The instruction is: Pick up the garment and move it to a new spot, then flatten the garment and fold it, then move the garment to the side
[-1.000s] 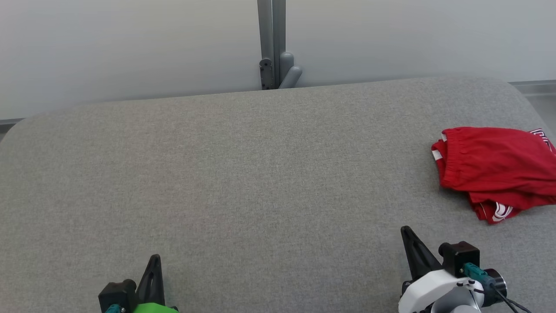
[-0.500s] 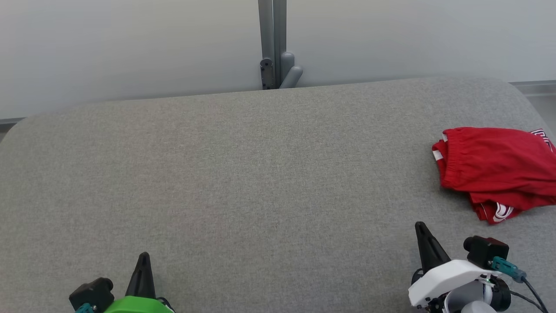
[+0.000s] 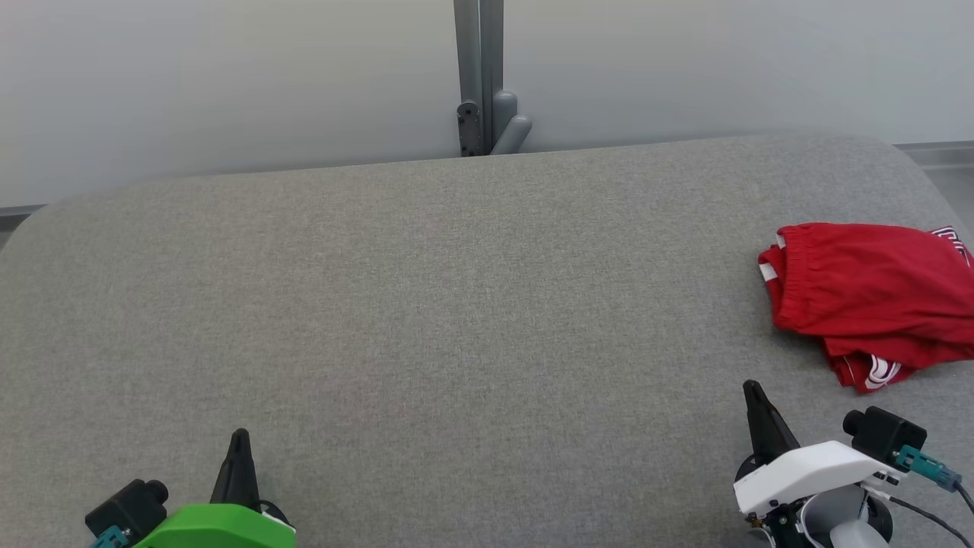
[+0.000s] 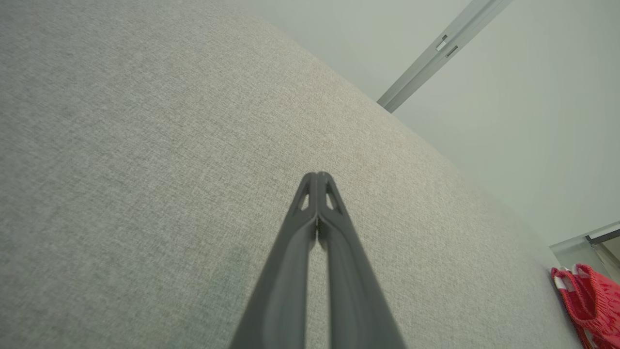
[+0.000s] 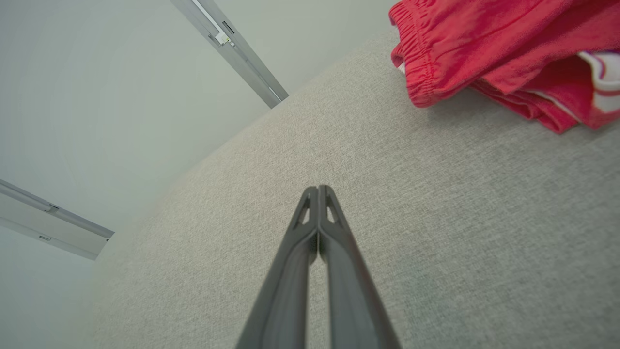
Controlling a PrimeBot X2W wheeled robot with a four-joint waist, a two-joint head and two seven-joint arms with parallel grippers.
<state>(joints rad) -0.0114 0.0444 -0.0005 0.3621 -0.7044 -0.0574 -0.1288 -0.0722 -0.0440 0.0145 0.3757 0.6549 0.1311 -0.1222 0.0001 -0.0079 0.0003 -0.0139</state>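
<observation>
A red garment (image 3: 867,297) with white trim lies folded on the grey fabric table (image 3: 456,304) near its right edge, running off the frame. It shows at the top right in the right wrist view (image 5: 503,53) and at the lower right corner in the left wrist view (image 4: 588,303). My right gripper (image 3: 753,392) sits low at the lower right, in front of the garment and apart from it, jaws shut on nothing (image 5: 317,189). My left gripper (image 3: 240,438) rests at the lower left, far from the garment, also shut and holding nothing (image 4: 317,175).
A pale wall runs behind the table, with a grey vertical post and bracket (image 3: 487,114) at the back centre. The table's far edge curves down at both corners. Bare grey fabric spreads between the grippers and across the middle and left.
Both grippers closed fully. The left gripper drifted left and a little up the picture; the right gripper drifted right and up, closer to the garment. The garment has not moved.
</observation>
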